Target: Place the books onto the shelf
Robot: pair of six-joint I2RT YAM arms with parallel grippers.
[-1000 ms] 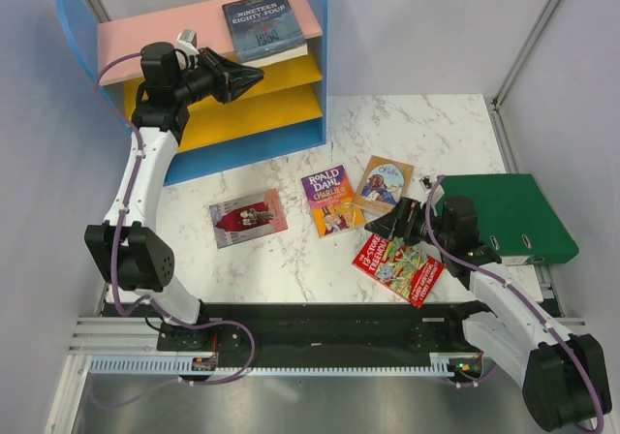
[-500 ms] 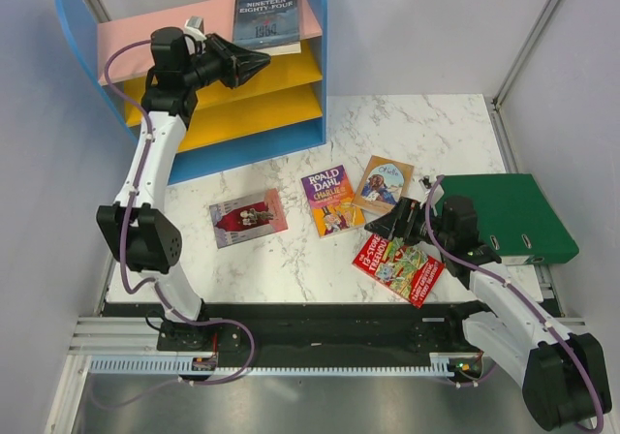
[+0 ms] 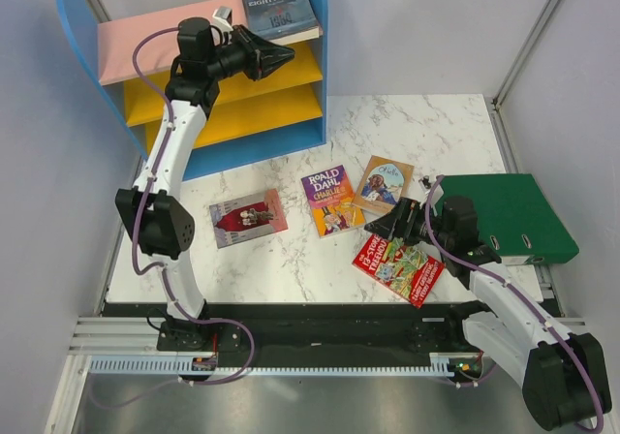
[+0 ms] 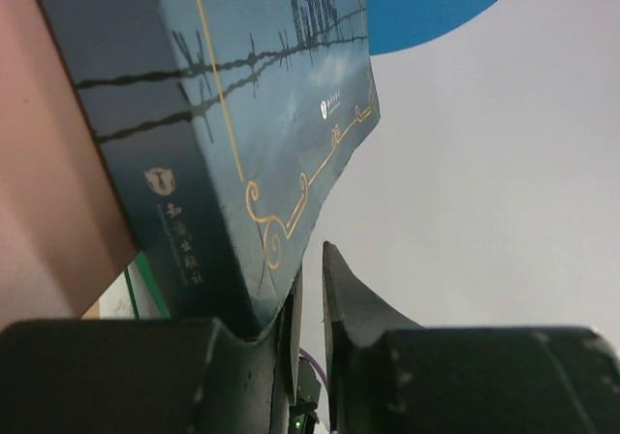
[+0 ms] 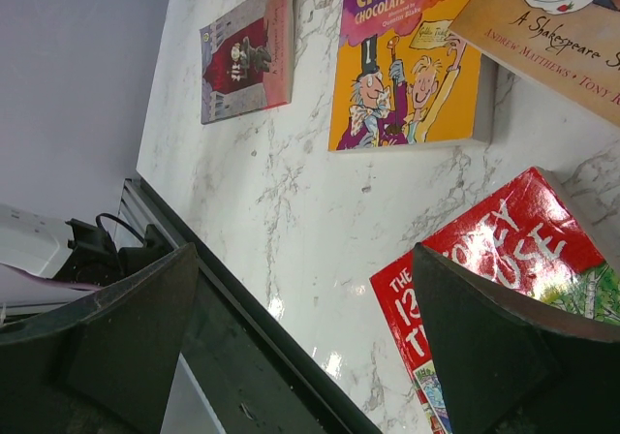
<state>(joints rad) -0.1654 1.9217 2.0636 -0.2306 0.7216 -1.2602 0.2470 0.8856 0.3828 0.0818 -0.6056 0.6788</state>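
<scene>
My left gripper [image 3: 289, 56] [image 4: 310, 260] reaches up to the shelf [image 3: 145, 42], jaws nearly together on the near corner of the dark blue book [image 3: 279, 8] [image 4: 262, 85]. That book sits at the right end of the pink top board [image 4: 48, 211], against the blue side panel. The other books lie flat on the marble table: a pink-red one [image 3: 248, 218] [image 5: 247, 51], the Roald Dahl one [image 3: 331, 200] [image 5: 407, 76], a tan one [image 3: 384, 183] [image 5: 552, 27] and the red Treehouse one [image 3: 399, 267] [image 5: 494, 260]. My right gripper [image 3: 383, 229] [image 5: 305, 250] hangs wide open and empty over the red book's left corner.
A large green binder [image 3: 509, 216] lies at the right edge of the table, beside my right arm. Two yellow boards [image 3: 232, 114] sit under the pink one. Grey walls close in the table at the back and on both sides.
My left arm has stretched up and to the right, carrying the dark blue book along the pink board toward the blue side panel. The right arm has not moved.
</scene>
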